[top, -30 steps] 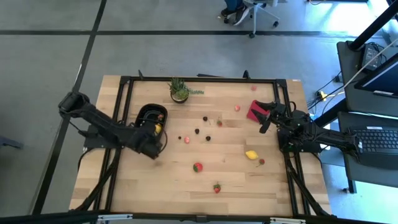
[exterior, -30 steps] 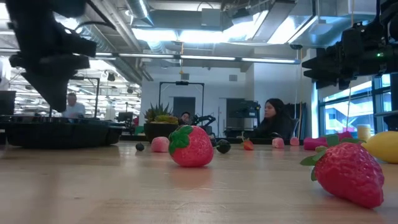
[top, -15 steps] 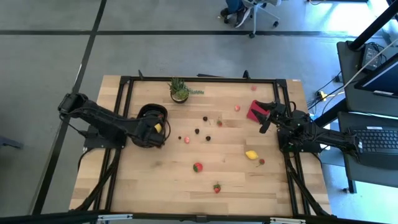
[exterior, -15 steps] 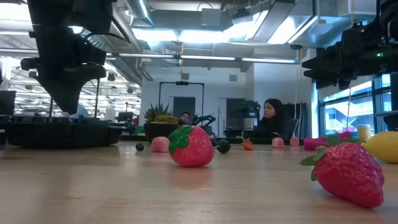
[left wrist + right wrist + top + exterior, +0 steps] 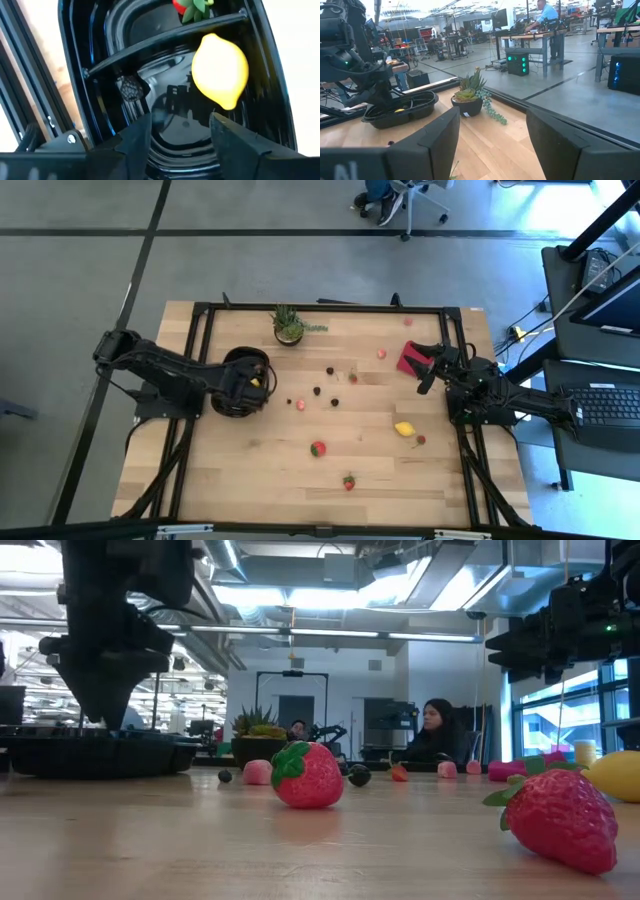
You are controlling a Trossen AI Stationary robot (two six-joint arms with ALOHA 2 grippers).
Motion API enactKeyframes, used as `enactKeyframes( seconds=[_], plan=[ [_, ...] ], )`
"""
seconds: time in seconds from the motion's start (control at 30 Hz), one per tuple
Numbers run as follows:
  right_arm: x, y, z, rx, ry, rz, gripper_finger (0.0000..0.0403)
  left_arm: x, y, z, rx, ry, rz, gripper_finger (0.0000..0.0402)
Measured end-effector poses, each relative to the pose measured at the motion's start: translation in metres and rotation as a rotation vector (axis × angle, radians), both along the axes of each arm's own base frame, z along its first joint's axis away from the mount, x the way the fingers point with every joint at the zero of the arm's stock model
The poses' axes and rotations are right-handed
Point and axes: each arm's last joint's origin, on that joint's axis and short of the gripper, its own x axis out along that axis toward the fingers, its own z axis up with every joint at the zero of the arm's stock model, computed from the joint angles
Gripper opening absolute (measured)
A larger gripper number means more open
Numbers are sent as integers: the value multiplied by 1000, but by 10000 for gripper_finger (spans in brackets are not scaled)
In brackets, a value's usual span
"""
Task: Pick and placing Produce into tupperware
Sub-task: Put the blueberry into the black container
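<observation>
The black tupperware (image 5: 245,355) sits on the table's left half. The left wrist view shows a yellow lemon (image 5: 220,70), a strawberry (image 5: 192,6) and a dark berry (image 5: 131,88) lying inside it. My left gripper (image 5: 243,388) hangs open just over the container (image 5: 95,752), fingers pointing down, with nothing between them (image 5: 180,125). More produce lies on the wood: a lemon (image 5: 404,429), two strawberries (image 5: 318,448) (image 5: 349,481), dark berries (image 5: 318,391) and pink pieces (image 5: 301,405). My right gripper (image 5: 424,380) waits, open, at the right side.
A small potted plant (image 5: 289,325) stands at the far edge behind the container. A flat red square (image 5: 410,358) lies under my right arm. Black frame rails (image 5: 190,420) run along the table's sides. People sit at desks in the room beyond.
My left gripper has moved slightly from the near part of the tupperware toward the far edge, and still stands over the container, a little lower. The produce and the right arm have kept still.
</observation>
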Motion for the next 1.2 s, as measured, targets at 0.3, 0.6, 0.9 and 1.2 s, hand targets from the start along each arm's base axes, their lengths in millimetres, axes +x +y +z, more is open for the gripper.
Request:
enactKeyframes(
  seconds=[0.3, 0.6, 0.9, 1.2],
  plan=[
    [0, 0, 0, -1, 1, 0, 232, 10, 7, 0, 1, -34, -129, 218],
    [0, 0, 0, -21, 12, -1, 232, 48, 11, 7, 49, -265, -612, 211],
    [0, 0, 0, -21, 12, -1, 232, 67, 11, 16, 180, -325, -973, 211],
    [0, 0, 0, -20, 16, -1, 232, 77, 14, -19, 67, -233, -1042, 209]
  ],
)
